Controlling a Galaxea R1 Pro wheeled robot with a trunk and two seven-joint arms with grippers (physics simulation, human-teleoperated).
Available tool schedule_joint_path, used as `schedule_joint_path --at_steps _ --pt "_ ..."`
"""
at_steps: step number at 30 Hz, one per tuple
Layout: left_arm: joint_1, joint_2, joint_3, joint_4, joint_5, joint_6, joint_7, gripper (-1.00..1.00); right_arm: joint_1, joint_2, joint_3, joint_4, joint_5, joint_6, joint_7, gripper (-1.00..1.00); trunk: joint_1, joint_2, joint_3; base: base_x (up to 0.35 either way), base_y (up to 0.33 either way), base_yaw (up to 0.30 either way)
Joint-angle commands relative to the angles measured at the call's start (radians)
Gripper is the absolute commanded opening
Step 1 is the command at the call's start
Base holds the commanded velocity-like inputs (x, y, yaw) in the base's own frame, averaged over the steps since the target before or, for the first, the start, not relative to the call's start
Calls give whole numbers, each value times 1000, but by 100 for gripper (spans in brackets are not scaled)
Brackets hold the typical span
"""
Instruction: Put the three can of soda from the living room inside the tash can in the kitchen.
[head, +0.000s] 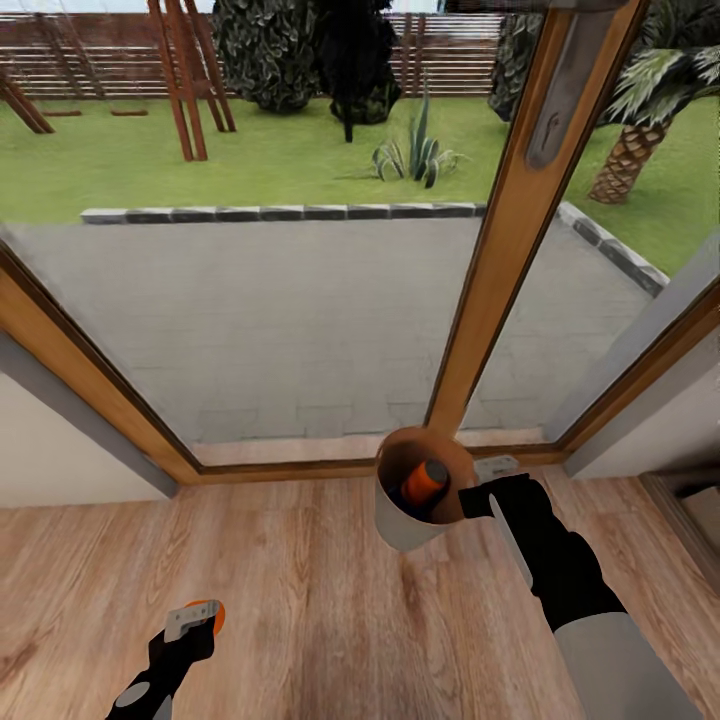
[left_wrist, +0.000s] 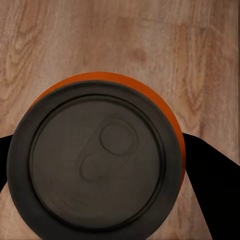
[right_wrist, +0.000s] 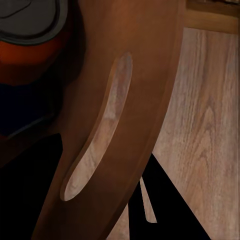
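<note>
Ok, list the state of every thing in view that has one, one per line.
trash can: held off the floor, upright, gripped at its rim.
orange can in the bin: inside, leaning.
blue can: inside, under that orange can.
second orange can: held, outside the bin.
left gripper: shut on the second orange can.
right gripper: shut on the trash can's rim.
</note>
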Motion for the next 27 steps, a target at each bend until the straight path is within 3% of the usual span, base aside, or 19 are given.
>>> schedule_joint_path --at_steps 1,27 --pt "0 0 0 0 0 0 0 -100 0 0 1 0 -15 -1 6 -100 -4 7 5 0 0 0" --pt "0 0 0 0 1 1 0 -100 0 0 2 0 -15 -1 5 -100 -104 189 129 0 0 0"
